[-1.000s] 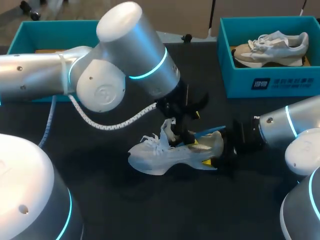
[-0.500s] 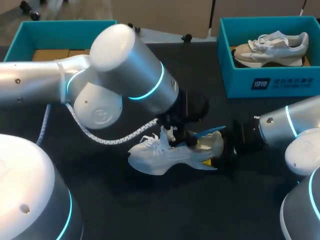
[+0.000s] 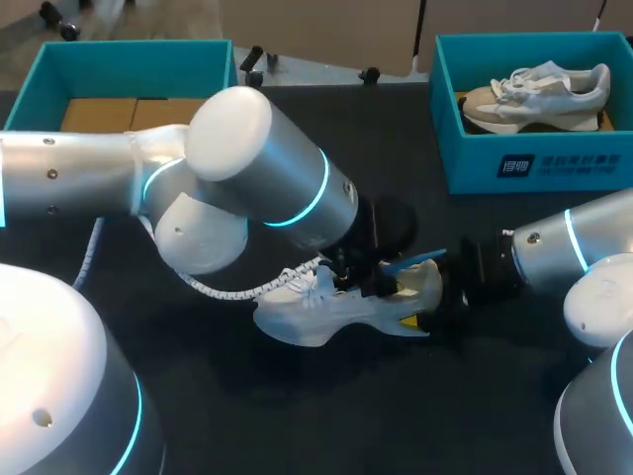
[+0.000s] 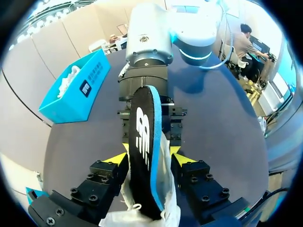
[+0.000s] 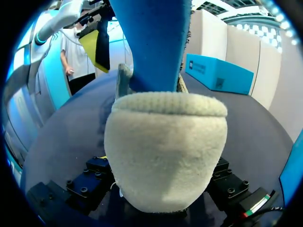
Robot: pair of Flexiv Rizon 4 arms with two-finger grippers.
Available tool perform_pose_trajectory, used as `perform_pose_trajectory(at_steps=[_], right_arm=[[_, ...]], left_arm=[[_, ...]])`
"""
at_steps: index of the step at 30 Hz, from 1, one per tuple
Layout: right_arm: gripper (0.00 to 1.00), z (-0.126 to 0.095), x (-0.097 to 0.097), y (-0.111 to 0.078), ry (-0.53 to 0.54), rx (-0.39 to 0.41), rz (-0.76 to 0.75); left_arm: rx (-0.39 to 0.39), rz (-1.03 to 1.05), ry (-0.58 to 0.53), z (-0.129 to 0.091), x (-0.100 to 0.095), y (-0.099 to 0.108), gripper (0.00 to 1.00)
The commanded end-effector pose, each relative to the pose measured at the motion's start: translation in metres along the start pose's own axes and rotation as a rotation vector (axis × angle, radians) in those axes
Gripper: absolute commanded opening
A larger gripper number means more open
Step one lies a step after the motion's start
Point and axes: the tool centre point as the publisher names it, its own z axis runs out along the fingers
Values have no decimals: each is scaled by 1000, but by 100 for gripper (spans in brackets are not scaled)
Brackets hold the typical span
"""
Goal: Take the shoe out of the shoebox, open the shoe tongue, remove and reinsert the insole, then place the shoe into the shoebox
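The right hand (image 3: 427, 302) is clamped on the shoe (image 3: 316, 312) at its heel, toe pointing away. The insole (image 3: 413, 262) juts from the shoe at the left hand (image 3: 358, 282); I cannot tell whether that hand grips it.

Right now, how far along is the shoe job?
Done: the white sneaker is out of the teal shoebox, on the table. In hand: right gripper holds its heel, left gripper pinches the insole, partly inside the shoe. Left: seating the insole, boxing the sneaker.
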Motion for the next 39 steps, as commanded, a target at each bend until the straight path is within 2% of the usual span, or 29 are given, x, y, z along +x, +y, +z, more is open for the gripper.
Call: perform_pose_trajectory(at_steps=[1, 3, 5, 6, 7, 11, 16, 24, 30, 39], right_arm=[[0, 1, -2, -3, -1, 3, 0], [0, 1, -2, -3, -1, 3, 0], [0, 1, -2, -3, -1, 3, 0], [0, 1, -2, -3, -1, 3, 0], [0, 1, -2, -3, -1, 3, 0], [0, 1, -2, -3, -1, 3, 0], [0, 1, -2, -3, -1, 3, 0], [0, 1, -2, -3, -1, 3, 0], [0, 1, -2, -3, -1, 3, 0], [0, 1, -2, -3, -1, 3, 0]], left_arm=[[-2, 1, 1, 10, -2, -3, 46], [-5, 2, 1, 12, -3, -3, 39], [-7, 1, 1, 12, -4, -3, 21], [-7, 0, 1, 13, -4, -3, 7], [-7, -1, 1, 13, -4, -3, 0], [-5, -2, 1, 10, -5, -2, 0], [26, 3, 20, -4, -7, -5, 0], [79, 18, 44, -27, -10, -25, 0], [135, 32, 39, -45, -11, -52, 0], [236, 13, 23, -71, -21, -108, 0]])
